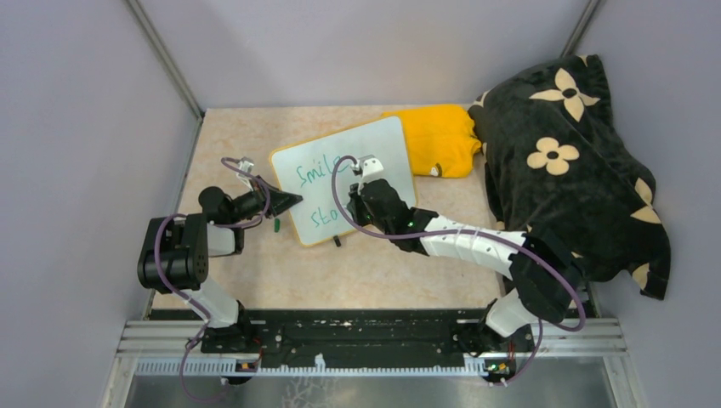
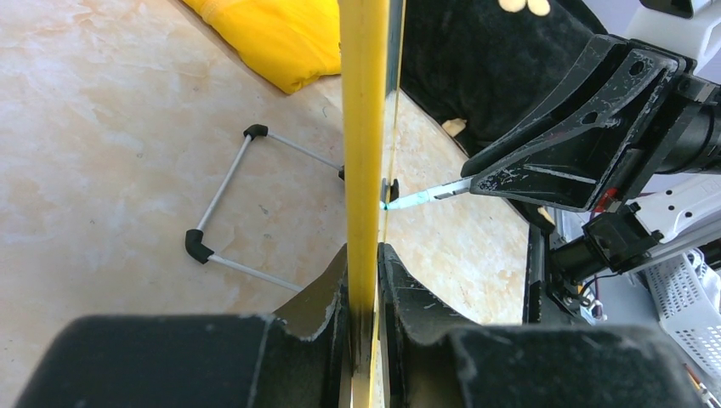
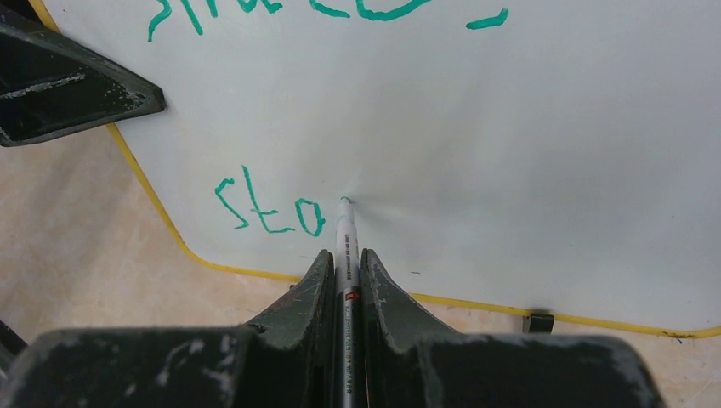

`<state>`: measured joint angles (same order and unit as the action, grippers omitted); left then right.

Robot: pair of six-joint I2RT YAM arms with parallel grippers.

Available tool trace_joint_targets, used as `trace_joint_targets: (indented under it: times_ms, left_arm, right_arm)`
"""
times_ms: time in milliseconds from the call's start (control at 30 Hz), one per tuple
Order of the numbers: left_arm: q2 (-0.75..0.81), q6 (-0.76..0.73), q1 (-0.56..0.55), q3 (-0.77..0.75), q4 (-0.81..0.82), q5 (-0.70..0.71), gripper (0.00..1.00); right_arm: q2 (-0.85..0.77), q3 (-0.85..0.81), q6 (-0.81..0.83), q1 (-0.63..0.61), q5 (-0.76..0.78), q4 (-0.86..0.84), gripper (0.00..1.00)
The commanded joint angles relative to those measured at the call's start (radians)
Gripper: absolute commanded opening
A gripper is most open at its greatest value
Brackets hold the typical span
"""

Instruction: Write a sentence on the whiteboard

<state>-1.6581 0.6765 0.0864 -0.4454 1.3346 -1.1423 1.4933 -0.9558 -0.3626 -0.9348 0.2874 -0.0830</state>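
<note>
The whiteboard (image 1: pixel 383 149) is held tilted above the table, its yellow rim edge-on in the left wrist view (image 2: pixel 364 127). Its green sentence reads "Smil…" (image 1: pixel 313 172) on the upper line and "sto" (image 3: pixel 268 211) on the lower line. My left gripper (image 1: pixel 293 201) is shut on the board's left rim (image 2: pixel 364 255). My right gripper (image 3: pixel 346 255) is shut on a silver marker (image 3: pixel 346 246). The marker's tip touches the board just right of the "o". The upper line is cut off at the top of the right wrist view (image 3: pixel 374 10).
A folded yellow cloth (image 1: pixel 442 136) lies behind the board. A black flowered blanket (image 1: pixel 570 153) fills the right side. A wire stand (image 2: pixel 238 204) rests on the table under the board. A small dark cap (image 1: pixel 276 224) lies by the board's near left edge. Grey walls enclose the table.
</note>
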Motion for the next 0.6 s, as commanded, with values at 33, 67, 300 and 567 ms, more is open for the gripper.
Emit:
trace_joint_targets:
  times_ms: [33, 67, 300, 567]
  left_arm:
    - [0.017, -0.015, -0.008, -0.016, 0.008, -0.022, 0.2]
    - [0.018, -0.015, -0.008, -0.016, 0.008, -0.023, 0.2]
    - [0.018, -0.014, -0.008, -0.016, 0.008, -0.023, 0.2]
    - [0.016, -0.014, -0.009, -0.018, 0.008, -0.022, 0.2]
  right_arm:
    - [0.007, -0.017, -0.01, 0.007, 0.011, -0.05, 0.0]
    - [0.007, -0.015, -0.01, 0.007, 0.011, -0.049, 0.0]
    - [-0.002, 0.015, -0.022, 0.008, 0.02, -0.04, 0.0]
    - [-0.022, 0.05, -0.033, 0.009, 0.032, -0.037, 0.0]
